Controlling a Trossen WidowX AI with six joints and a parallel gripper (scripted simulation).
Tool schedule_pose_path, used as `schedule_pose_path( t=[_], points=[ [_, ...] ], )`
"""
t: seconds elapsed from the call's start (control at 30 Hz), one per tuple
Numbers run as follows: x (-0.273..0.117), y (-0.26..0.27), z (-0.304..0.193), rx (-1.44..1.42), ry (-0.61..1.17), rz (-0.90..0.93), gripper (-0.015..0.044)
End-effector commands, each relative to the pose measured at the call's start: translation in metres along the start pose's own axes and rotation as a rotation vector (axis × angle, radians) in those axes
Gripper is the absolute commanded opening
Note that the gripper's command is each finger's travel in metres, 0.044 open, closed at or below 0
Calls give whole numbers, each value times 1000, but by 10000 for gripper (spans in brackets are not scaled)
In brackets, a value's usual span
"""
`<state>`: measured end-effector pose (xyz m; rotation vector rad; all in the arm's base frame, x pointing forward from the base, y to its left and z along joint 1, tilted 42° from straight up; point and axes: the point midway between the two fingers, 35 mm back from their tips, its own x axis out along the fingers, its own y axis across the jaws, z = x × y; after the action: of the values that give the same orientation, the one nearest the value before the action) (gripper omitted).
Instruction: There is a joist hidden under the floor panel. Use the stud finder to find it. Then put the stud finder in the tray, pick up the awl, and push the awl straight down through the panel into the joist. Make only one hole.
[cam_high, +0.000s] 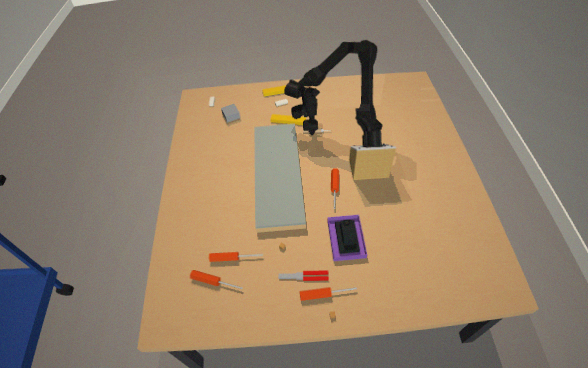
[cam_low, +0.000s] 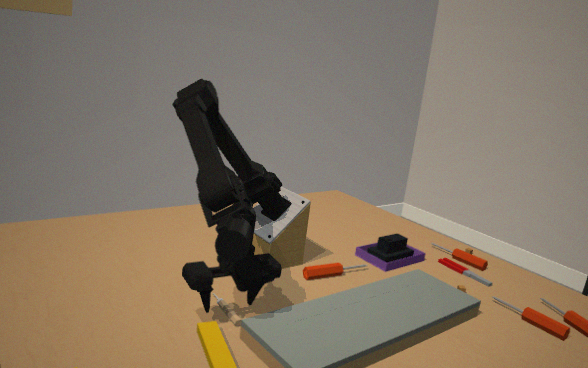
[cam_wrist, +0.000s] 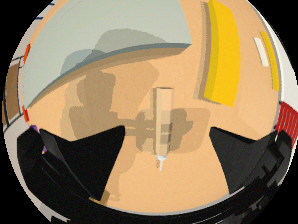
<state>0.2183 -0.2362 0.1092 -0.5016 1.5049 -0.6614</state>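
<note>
Claw: open, fingers spread with nothing between them; the claw (cam_high: 306, 120) (cam_low: 229, 306) (cam_wrist: 169, 131) hangs above the tabletop (cam_high: 425, 250) (cam_low: 75, 280) (cam_wrist: 145, 185).
Awl: the pale-handled awl (cam_high: 322, 131) (cam_low: 229, 311) (cam_wrist: 164, 120) lies flat below the claw, in line with the gap between its fingertips; the wrist view shows its thin tip pointing toward the claw's side of the frame.
Floor panel: the grey-green panel (cam_high: 279, 175) (cam_low: 360, 320) (cam_wrist: 110, 30) lies just beside the awl, with one end near the claw and the other well apart from it.
Stud finder: the black stud finder (cam_high: 347, 236) (cam_low: 392, 244) sits inside the purple tray (cam_high: 363, 245) (cam_low: 386, 265), well apart from the claw.
Orange screwdriver: the orange screwdriver (cam_high: 335, 181) (cam_low: 323, 271) lies between the claw and the tray, its shaft toward the tray.
Yellow bar: the nearer yellow bar (cam_high: 286, 119) (cam_low: 216, 345) (cam_wrist: 222, 55) lies near the claw, beside the awl.
Red-handled tool: the red-handled tool (cam_high: 315, 276) (cam_low: 452, 265) lies farther from the claw than the tray.
</note>
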Motion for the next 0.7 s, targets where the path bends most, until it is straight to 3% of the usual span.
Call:
schedule_pose_path(
  t=[0.0, 0.43, 0.67],
  points=[
    [9, 4, -1, -12, 7, 11, 440],
    [18, 4, -1, -12, 7, 10, 440],
    [18, 4, -1, -12, 7, 10, 256]
  ],
)
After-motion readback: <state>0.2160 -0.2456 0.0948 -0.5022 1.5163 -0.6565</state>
